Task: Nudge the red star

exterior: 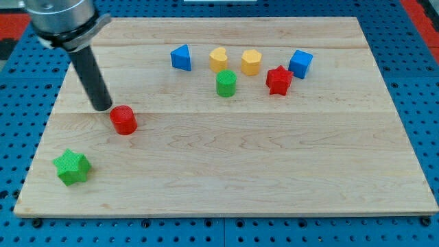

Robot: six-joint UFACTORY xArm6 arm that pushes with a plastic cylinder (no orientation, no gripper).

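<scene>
The red star [278, 79] lies on the wooden board [274, 165] at the upper right, just left of and below a blue cube [300, 63]. My tip [103, 107] stands far to the view's left of it, right beside a red cylinder [124, 119], at its upper left. The rod rises from the tip toward the top left corner.
A blue triangle [181, 57], a yellow heart [218, 59] and a yellow hexagon [251, 62] form a row near the top. A green cylinder [226, 84] sits below the heart. A green star [72, 167] lies at the lower left.
</scene>
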